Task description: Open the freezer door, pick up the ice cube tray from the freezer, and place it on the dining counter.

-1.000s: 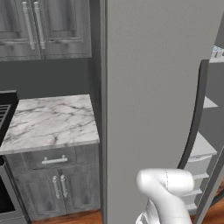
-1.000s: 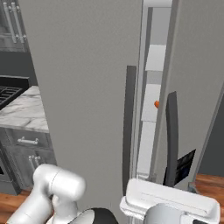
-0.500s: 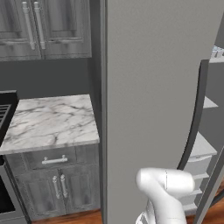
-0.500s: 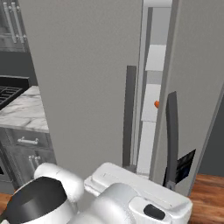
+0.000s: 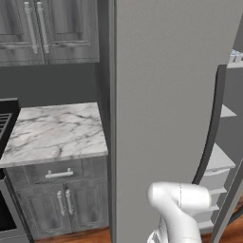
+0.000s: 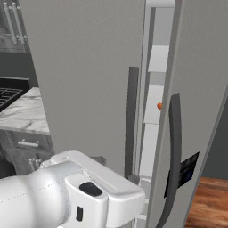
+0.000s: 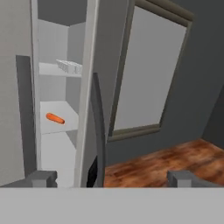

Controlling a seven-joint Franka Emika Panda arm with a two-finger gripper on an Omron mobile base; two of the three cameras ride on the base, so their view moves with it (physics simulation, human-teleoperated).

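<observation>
Ice cube tray (image 7: 70, 66) sits on an upper white shelf (image 7: 54, 70), seen through the gap just right of the closed left door (image 5: 166, 95); pale rim, cells too small to make out. One shelf down from it lies a small orange item (image 7: 55, 118). The gap is narrow. Its left edge is the closed left door's dark handle (image 7: 25, 113), its right edge the white edge of the freezer door (image 6: 200, 89), which carries its own curved dark handle (image 7: 98, 131) and a black panel (image 6: 183, 171) low on its face. In the left base view more white shelves show just right of the left door's handle. Claw (image 7: 112, 178) is released, tips spread wide with nothing between them. It is well short of the gap, with the left tip roughly in line with the left door's handle and the right tip over wooden floor (image 7: 166, 157). Open room lies right of the freezer door: bare floor and a dark wall with a pale framed panel (image 7: 148, 74). Left of the closed left door a marble tabletop (image 5: 52, 133) butts against it, with grey cabinet fronts (image 5: 61, 199) below and upper cabinets (image 5: 47, 28) above.
</observation>
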